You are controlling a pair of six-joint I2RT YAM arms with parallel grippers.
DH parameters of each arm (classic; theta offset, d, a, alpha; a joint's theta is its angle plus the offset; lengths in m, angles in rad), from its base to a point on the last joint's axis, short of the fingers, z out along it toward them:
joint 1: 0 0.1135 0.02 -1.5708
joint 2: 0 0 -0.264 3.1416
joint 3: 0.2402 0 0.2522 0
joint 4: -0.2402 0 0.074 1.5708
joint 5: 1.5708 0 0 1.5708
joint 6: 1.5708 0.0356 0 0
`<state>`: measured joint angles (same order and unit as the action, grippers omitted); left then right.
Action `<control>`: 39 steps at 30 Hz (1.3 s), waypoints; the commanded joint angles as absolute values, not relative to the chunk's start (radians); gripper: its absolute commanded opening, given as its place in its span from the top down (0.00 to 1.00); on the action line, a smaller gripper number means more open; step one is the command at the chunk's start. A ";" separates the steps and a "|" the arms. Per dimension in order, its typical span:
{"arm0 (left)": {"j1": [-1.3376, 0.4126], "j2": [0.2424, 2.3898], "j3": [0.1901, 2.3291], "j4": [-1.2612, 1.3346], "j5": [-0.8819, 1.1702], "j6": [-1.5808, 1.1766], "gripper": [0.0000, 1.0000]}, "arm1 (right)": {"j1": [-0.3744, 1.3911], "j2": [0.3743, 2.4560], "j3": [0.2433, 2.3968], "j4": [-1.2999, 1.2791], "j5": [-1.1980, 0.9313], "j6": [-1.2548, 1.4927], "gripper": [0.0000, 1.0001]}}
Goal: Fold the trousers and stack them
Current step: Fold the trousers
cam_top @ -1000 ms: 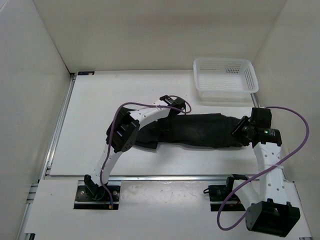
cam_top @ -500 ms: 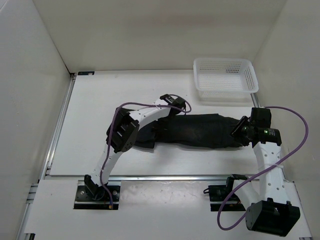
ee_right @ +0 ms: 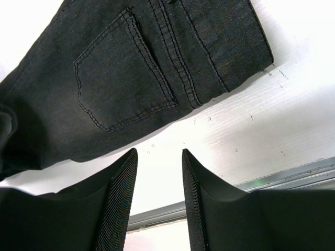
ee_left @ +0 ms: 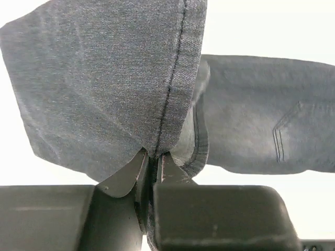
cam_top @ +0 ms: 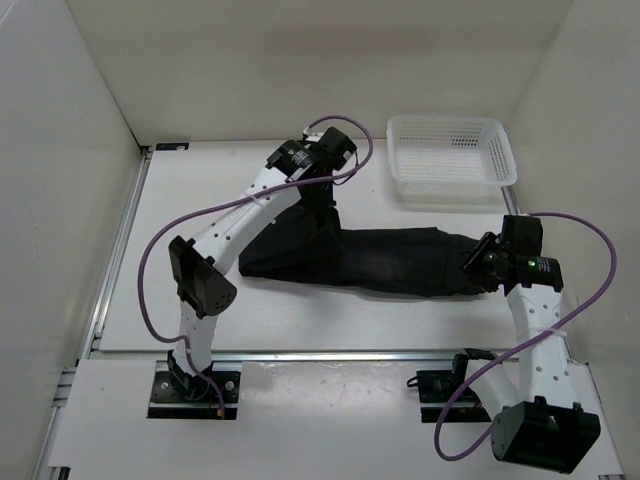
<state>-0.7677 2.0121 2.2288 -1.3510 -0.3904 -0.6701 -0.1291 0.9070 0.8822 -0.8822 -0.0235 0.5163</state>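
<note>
The black trousers (cam_top: 380,262) lie across the middle of the white table, waist end toward the right. Their left end rises in a peak of cloth (cam_top: 300,225) up to my left gripper (cam_top: 322,190), which is shut on a seamed fold of trouser leg (ee_left: 104,89). In the left wrist view (ee_left: 153,155) the jaws pinch that cloth tight and it hangs over the rest of the trousers (ee_left: 261,120). My right gripper (cam_top: 482,258) hovers at the waist end, open, nothing between its fingers (ee_right: 157,154); a back pocket (ee_right: 123,78) lies just beyond them.
A white mesh basket (cam_top: 452,158) stands at the back right of the table. White walls enclose the table on three sides. A metal rail (cam_top: 330,353) runs along the near edge, and another runs down the left side.
My left gripper shut on the left end of the trousers, then rose and moved toward the back, pulling the cloth up into a peak. The right arm stayed still.
</note>
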 commanded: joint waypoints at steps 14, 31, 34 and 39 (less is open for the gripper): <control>-0.818 2.198 2.158 -1.287 -0.227 -0.647 0.31 | -0.132 0.881 0.871 -0.877 -0.035 0.502 0.55; -0.879 2.370 2.158 -1.318 -0.295 -0.623 0.19 | -0.132 0.881 0.862 -0.877 -0.044 0.502 0.55; -0.888 2.407 2.158 -1.318 -0.310 -0.633 0.24 | -0.132 0.881 0.862 -0.877 -0.044 0.502 0.55; -0.888 2.416 2.112 -1.318 -0.350 -0.655 0.44 | -0.132 0.881 0.862 -0.877 -0.044 0.502 0.55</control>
